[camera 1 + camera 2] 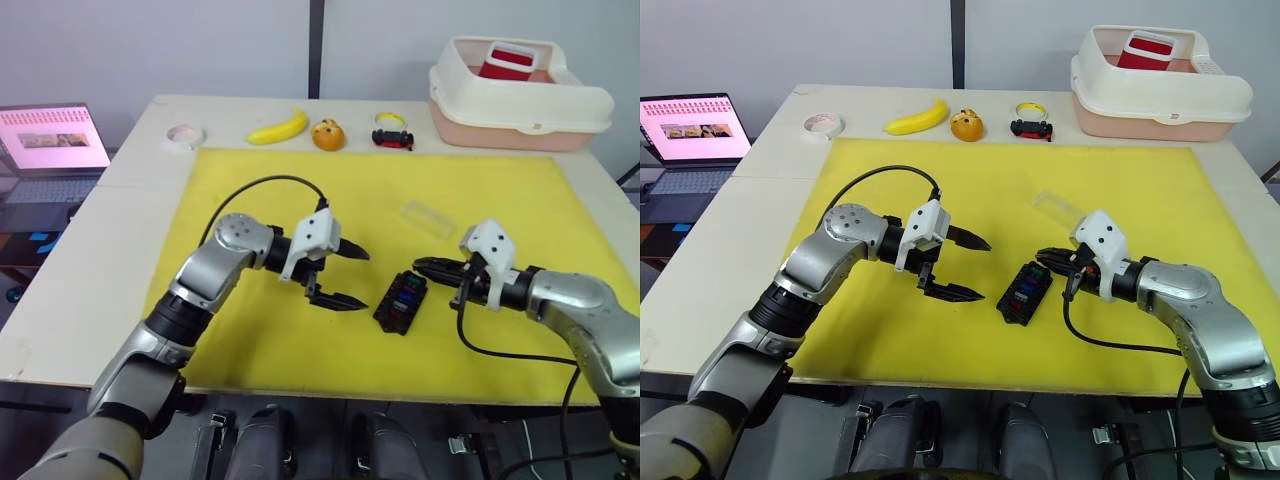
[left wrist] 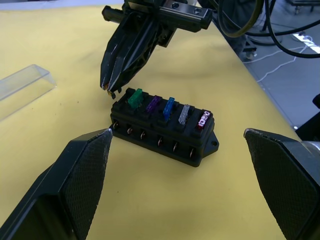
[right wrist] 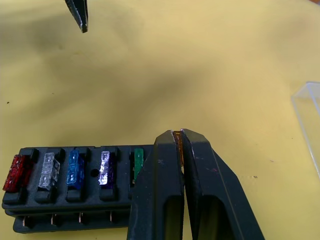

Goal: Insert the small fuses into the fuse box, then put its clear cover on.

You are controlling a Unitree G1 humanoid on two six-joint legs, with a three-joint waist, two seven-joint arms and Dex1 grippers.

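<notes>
Centre frame, the right gripper (image 3: 181, 145) pinches what seems a tiny, light yellow fuse (image 3: 177, 142) edgewise above the fuse box (image 1: 401, 301); the left gripper (image 1: 338, 275) gapes empty.

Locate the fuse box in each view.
Left eye: fuse box on the yellow mat, between the grippers.
Right eye, same spot.
Left wrist, centre.
Right wrist, lower left.
Shared landmark: the green fuse, at the end nearest the right gripper.

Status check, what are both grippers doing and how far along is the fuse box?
Left gripper open, empty. Right gripper shut on yellow fuse at fuse box. Five fuses seated. Clear cover off, nothing blocking.
</notes>
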